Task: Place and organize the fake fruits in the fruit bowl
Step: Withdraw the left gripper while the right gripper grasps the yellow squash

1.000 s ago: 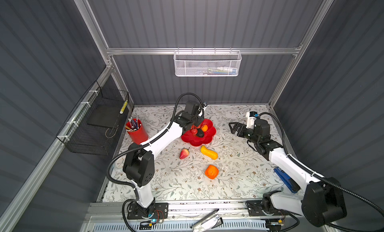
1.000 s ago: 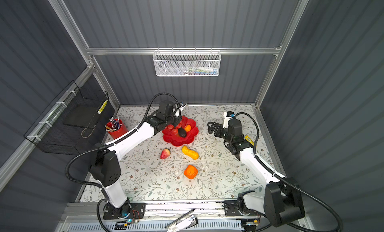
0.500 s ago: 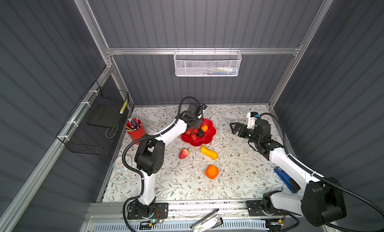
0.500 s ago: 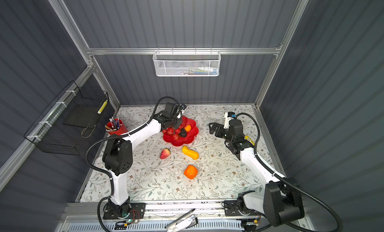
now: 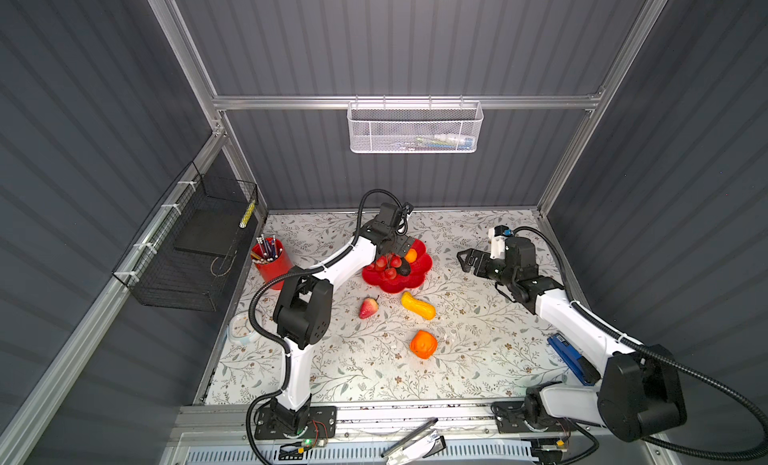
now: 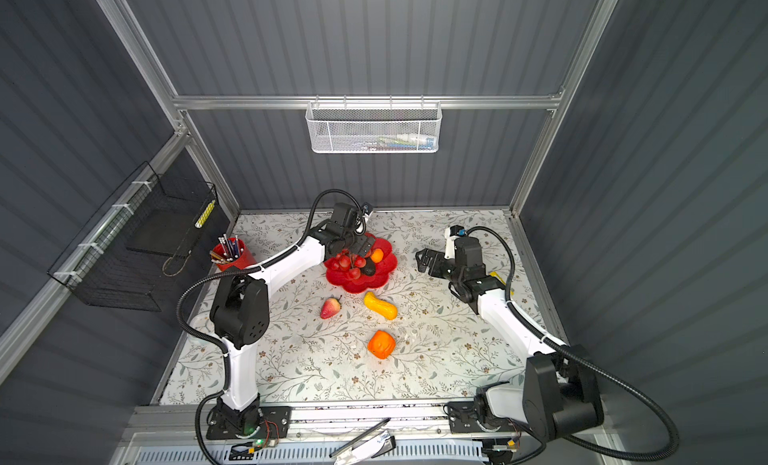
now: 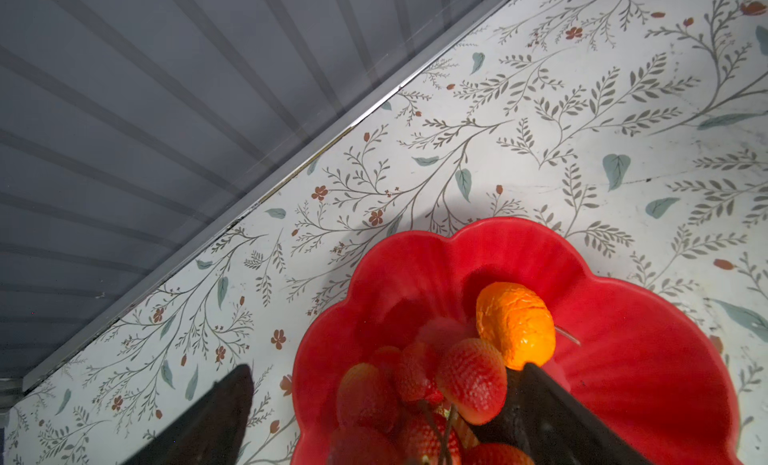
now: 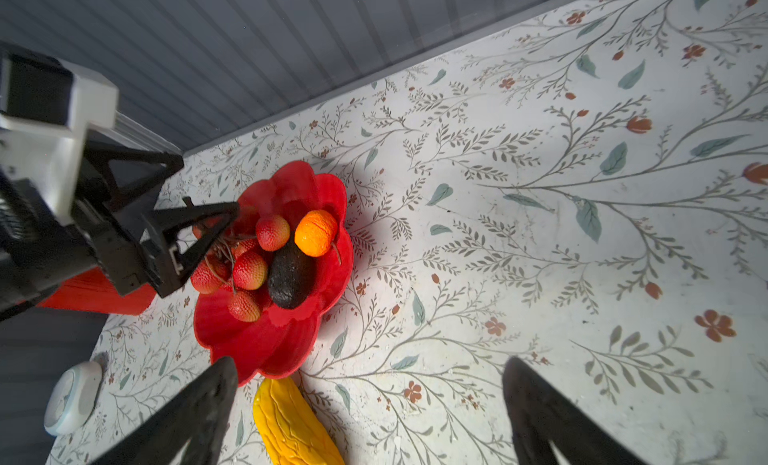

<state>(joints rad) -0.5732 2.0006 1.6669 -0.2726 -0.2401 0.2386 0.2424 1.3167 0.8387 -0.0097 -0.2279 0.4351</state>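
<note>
The red flower-shaped fruit bowl (image 5: 417, 281) (image 6: 377, 282) (image 7: 623, 359) (image 8: 266, 342) sits at the back middle of the floral table. It holds a bunch of red berries (image 5: 386, 265) (image 7: 469, 379) (image 8: 249, 269), a dark avocado (image 5: 404, 270) (image 8: 291, 280) and a small orange (image 5: 410, 256) (image 7: 515, 323) (image 8: 316, 233). My left gripper (image 5: 395, 249) (image 6: 357, 246) (image 7: 386, 369) hangs over the bowl, open, its fingers spread either side of the berries. On the table in front lie a strawberry (image 5: 368, 308), a yellow squash (image 5: 417, 305) (image 8: 295, 425) and an orange pepper (image 5: 423, 344). My right gripper (image 5: 463, 262) (image 8: 372, 362) is open and empty, right of the bowl.
A red pencil cup (image 5: 272, 261) stands left of the bowl, below a black wire basket (image 5: 195, 251) on the left wall. A white round dial (image 5: 243, 328) lies at the table's left edge. A blue object (image 5: 571, 359) lies by the right arm. A white mesh basket (image 5: 415, 126) hangs on the back wall.
My left gripper has gone from shut to wide open over the bowl, letting go of the berry bunch, which now rests in the bowl. The right arm has barely moved.
</note>
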